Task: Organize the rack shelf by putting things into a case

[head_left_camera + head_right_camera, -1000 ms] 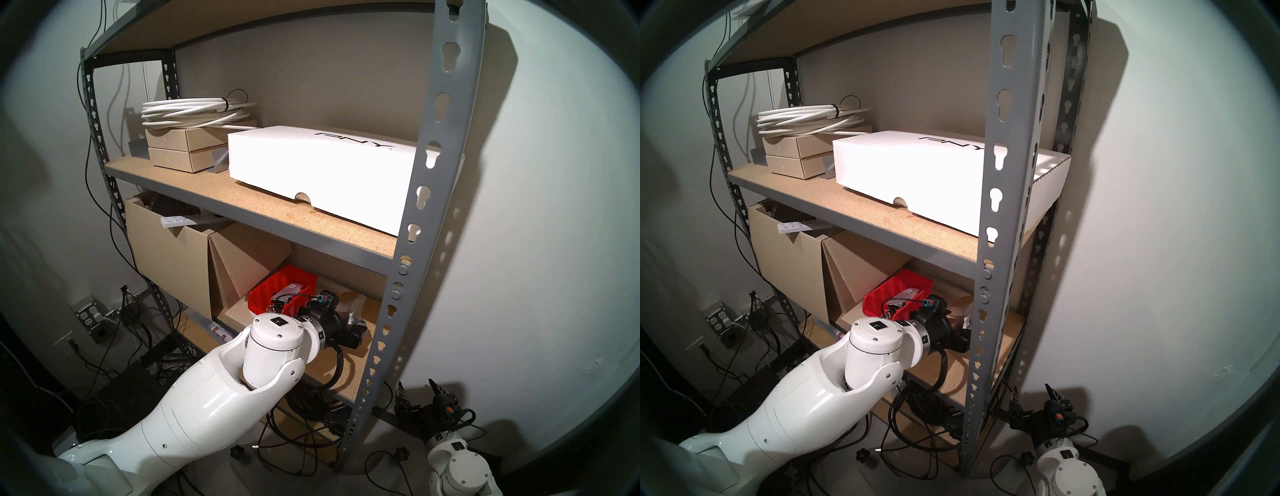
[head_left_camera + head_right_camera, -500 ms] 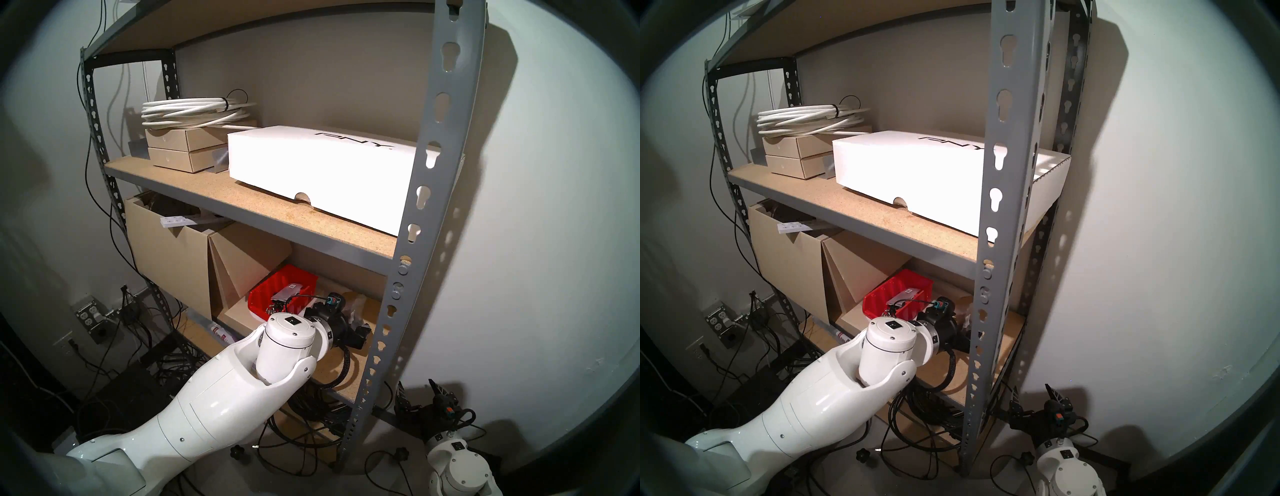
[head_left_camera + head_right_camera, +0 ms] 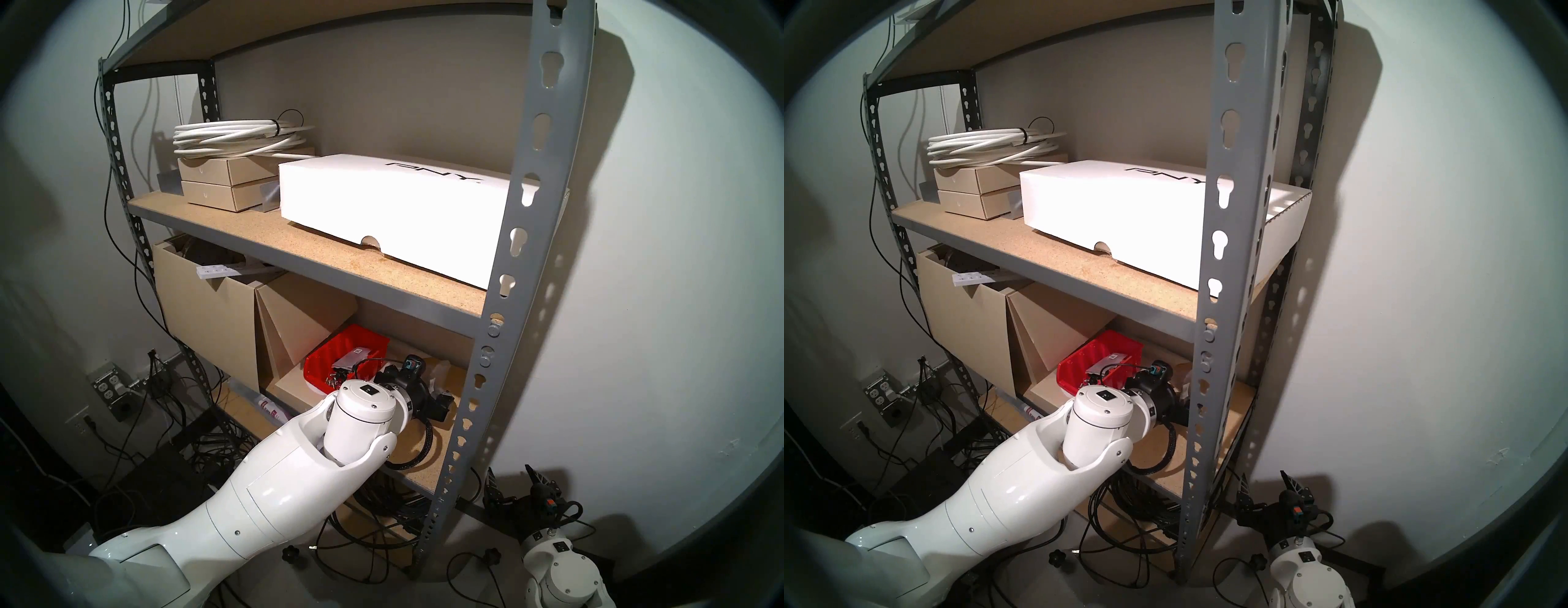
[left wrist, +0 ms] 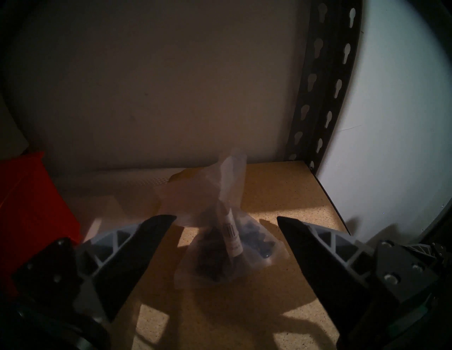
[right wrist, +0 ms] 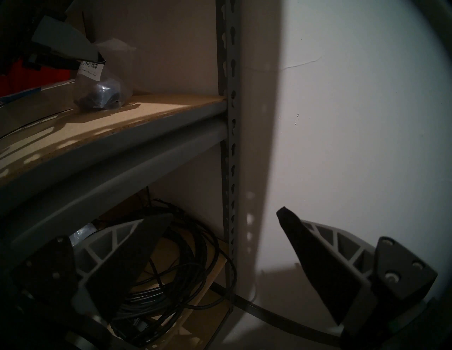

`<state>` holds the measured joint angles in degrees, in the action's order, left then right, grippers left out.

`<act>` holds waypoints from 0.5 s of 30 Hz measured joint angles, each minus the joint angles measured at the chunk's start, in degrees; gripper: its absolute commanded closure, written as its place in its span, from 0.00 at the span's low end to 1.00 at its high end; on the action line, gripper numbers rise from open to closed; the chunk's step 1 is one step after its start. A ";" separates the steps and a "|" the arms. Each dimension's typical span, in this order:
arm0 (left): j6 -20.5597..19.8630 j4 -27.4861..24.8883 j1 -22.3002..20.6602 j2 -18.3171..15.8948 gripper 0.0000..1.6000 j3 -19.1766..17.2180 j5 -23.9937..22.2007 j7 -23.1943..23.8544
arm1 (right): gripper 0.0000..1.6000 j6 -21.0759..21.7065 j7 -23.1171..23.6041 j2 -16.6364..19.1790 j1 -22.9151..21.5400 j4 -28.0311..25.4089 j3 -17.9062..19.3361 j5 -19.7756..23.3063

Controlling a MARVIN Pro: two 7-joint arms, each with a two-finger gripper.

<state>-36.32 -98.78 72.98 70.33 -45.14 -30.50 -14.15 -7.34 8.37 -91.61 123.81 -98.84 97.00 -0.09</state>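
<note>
Straddling the clear bag of black parts [image 4: 227, 246] with jaws spread wide and nothing held, the left gripper [image 4: 226, 221] seems, in dim light, lined up to pinch it for the red bin [image 4: 27, 202].

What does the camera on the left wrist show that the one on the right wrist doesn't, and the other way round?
Only the left wrist view shows the left gripper head-on, fingers spread either side of the clear bag of black parts, with the red bin beside it. Only the right wrist view shows the open right gripper and the black cable tangle under the shelf board. Both show that bag standing on the board.
</note>
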 measured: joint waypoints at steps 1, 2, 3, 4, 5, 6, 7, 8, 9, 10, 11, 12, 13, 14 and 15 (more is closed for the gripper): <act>0.04 0.18 -0.09 0.05 0.00 0.14 0.19 -0.12 | 0.00 0.00 0.00 0.00 0.00 0.00 0.00 0.00; 0.07 0.30 -0.15 0.09 0.00 0.24 0.32 -0.20 | 0.00 0.00 0.00 0.00 0.00 0.00 0.00 0.00; 0.13 0.47 -0.22 0.14 0.00 0.37 0.48 -0.30 | 0.00 0.00 0.00 0.00 0.00 0.00 0.00 0.00; 0.19 0.63 -0.29 0.20 0.00 0.47 0.61 -0.38 | 0.00 0.00 0.00 0.00 0.00 0.00 0.00 0.00; 0.25 0.79 -0.34 0.25 0.00 0.56 0.71 -0.45 | 0.00 0.00 0.00 0.00 0.00 0.00 0.00 0.00; 0.32 0.97 -0.39 0.32 0.00 0.66 0.81 -0.52 | 0.00 0.00 0.00 0.00 0.00 0.00 0.00 0.00; 0.39 1.15 -0.44 0.38 0.00 0.75 0.91 -0.59 | 0.00 0.00 0.00 0.00 0.00 0.00 0.00 0.00; 0.47 1.38 -0.50 0.45 0.00 0.88 1.03 -0.68 | 0.00 0.00 0.00 0.00 0.00 0.00 0.00 0.00; 0.53 1.58 -0.55 0.51 0.00 0.97 1.11 -0.74 | 0.00 0.00 0.00 0.00 0.00 0.00 0.00 0.00; 0.69 1.95 -0.62 0.62 0.00 1.13 1.26 -0.84 | 0.00 0.00 0.00 0.00 0.00 0.00 0.00 0.00; 0.74 2.06 -0.63 0.65 0.00 1.17 1.30 -0.88 | 0.00 0.00 0.00 0.00 0.00 0.00 0.00 0.00; 0.78 2.16 -0.65 0.68 0.00 1.22 1.35 -0.91 | 0.00 0.00 0.00 0.00 0.00 0.00 0.00 0.00; 0.86 2.38 -0.68 0.75 0.00 1.29 1.43 -1.00 | 0.00 0.00 0.00 0.00 0.00 0.00 0.00 0.00; 0.92 2.63 -0.72 0.86 0.00 1.37 1.52 -1.14 | 0.00 0.00 0.00 0.00 0.00 0.00 0.00 0.00; 0.95 2.72 -0.73 0.91 0.00 1.39 1.57 -1.24 | 0.00 0.00 0.00 0.00 0.00 0.00 0.00 0.00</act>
<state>-35.37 -96.06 72.26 71.24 -43.74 -28.93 -15.39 -7.34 8.37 -91.61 123.81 -98.84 97.00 -0.09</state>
